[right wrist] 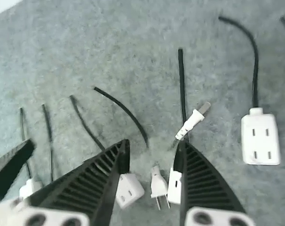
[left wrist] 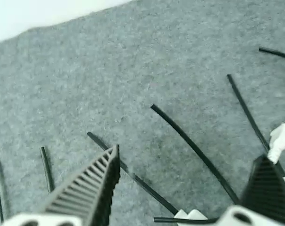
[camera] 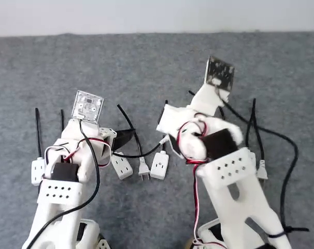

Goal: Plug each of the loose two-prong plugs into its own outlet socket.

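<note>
While neither gripper holds anything, the task's pieces all lie flat on the grey felt table (camera: 146, 62), grouped around the middle two-prong plug (camera: 143, 169). The right arm (camera: 234, 181) rises to that plug's right and bends over toward it. The left arm (camera: 69, 176) stands to its left.

The right gripper (right wrist: 152, 146) hangs just above and slightly beyond the middle two-prong plug, its black fingers spread apart. In its wrist view the plug lies on the felt within the gap between them, nearer the wrist than the tips. The left gripper (left wrist: 189, 153) is spread wider, beyond and to the left of the same plug, with felt and cord showing between its fingers.

One white outlet socket (camera: 122, 166) lies just left of the plug and another (camera: 159, 165) just right of it, neither joined to it. A third socket (camera: 38, 171) lies well to the plug's left, beside the left arm. A fourth socket (right wrist: 260, 139) lies well to its right.

A second loose plug (right wrist: 192, 122) lies beyond and to the right of the middle two-prong plug, between it and the fourth socket. Thin black cords (left wrist: 194, 148) trail from the pieces across the felt.
</note>
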Controlling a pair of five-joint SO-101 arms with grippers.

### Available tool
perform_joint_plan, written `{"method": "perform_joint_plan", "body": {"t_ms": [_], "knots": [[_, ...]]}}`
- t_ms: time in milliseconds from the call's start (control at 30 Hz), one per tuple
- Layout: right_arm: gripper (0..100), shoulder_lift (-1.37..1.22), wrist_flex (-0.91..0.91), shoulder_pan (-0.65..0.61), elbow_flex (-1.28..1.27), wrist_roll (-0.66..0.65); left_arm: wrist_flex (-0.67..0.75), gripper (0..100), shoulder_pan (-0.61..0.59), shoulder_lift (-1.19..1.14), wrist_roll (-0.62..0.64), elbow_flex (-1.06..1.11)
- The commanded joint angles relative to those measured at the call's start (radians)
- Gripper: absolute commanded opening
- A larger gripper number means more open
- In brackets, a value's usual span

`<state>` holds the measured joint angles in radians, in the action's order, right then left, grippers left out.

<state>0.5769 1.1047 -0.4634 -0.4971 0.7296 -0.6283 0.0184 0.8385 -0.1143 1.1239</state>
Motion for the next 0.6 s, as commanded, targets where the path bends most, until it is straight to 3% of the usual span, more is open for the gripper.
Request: {"method": "perform_joint_plan", "body": {"t_ms": [0,333,567], "knots": [[16.9,0.01,-0.234,-0.013,-0.163,0.051,0.037,41,-0.008,-0.011,0.02,-0.047],[16.9,-0.002,-0.357,-0.09,-0.196,0.238,0.11,41,-0.031,-0.012,0.015,-0.004],[16.8,-0.004,-0.364,-0.05,-0.196,0.276,0.11,41,-0.035,-0.012,0.02,-0.004]]}}
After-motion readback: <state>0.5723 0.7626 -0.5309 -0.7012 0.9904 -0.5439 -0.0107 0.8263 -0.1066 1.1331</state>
